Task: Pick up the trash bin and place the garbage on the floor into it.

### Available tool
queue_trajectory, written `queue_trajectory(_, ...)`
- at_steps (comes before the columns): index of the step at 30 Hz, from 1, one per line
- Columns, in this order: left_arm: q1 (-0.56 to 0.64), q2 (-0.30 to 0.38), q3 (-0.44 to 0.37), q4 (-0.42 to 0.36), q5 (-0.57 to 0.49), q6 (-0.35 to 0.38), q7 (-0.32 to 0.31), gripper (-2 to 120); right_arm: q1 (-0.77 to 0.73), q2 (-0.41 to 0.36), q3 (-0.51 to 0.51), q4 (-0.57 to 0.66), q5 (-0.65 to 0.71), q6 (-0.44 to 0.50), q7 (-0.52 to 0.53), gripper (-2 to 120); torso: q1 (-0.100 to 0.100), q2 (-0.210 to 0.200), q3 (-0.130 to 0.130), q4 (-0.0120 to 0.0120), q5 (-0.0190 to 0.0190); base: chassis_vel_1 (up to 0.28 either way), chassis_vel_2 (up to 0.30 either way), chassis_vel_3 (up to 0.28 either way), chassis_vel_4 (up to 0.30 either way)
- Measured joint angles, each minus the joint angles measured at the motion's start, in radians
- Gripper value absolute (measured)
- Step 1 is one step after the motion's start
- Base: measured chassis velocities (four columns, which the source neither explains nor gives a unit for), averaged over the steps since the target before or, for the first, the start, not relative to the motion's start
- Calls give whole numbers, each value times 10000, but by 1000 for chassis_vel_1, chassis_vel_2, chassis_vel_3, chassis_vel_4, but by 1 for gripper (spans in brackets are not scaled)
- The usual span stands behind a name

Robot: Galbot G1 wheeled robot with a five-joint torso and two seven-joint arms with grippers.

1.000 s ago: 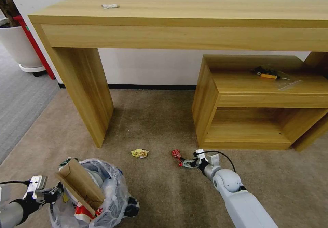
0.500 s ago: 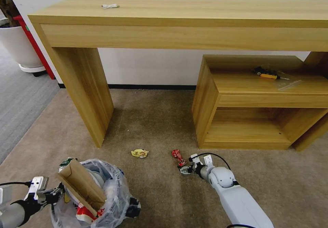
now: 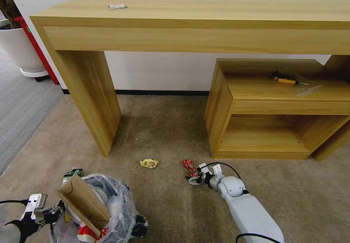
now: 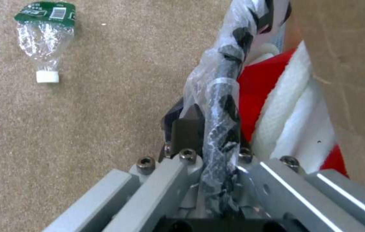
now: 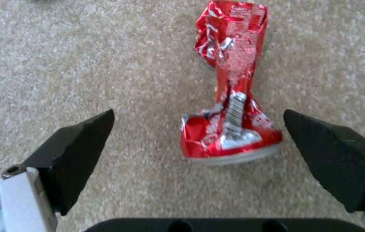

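Right end effector (image 5: 197, 129) is hanging low over the floor (image 3: 171, 126), pads spread wide, straddling the crushed red can (image 5: 230, 96). Left end effector (image 3: 54, 210) is clamping the trash bin (image 3: 105, 206) rim. Risk: the slick can squirting out sideways if the pads are closing off-centre.

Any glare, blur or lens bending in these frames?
Head view: desk edges bow, wide-angle. Right wrist view: glints on the crushed red can; right pincer fingertips soft, open around it. Left wrist view: left pincer blurry up close, liner shiny.
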Motion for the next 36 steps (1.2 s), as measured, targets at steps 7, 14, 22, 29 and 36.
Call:
queue_trajectory(7, -11, 40, -4, -15, -7, 0, 45, 0, 155, 142, 43, -435, -169, -3, -25, 92, 0, 1, 0, -1, 0, 0, 0, 0, 0)
queue_trajectory(14, -30, 58, -4, -15, -12, -1, 89, 0, 197, 160, 70, -575, -179, 206, -236, 73, 0, 0, 0, -1, 0, 0, 0, 0, 0)
queue_trajectory(22, -24, 60, -32, -46, -12, 0, 144, 0, 316, 265, 87, -707, -232, 283, -326, 45, 0, 0, 0, -1, 0, 0, 0, 0, 0)
queue_trajectory(29, -32, 64, -41, -101, -10, -1, 177, 0, 284, 232, 105, -641, -247, 288, -343, 34, 0, 0, 0, 0, 0, 0, 0, 0, 0)
queue_trajectory(36, -201, 183, 37, -221, -33, -1, 105, 0, -149, -126, 329, 552, -125, 407, -267, 15, 0, 0, 0, -1, 1, 0, 0, 0, 0)
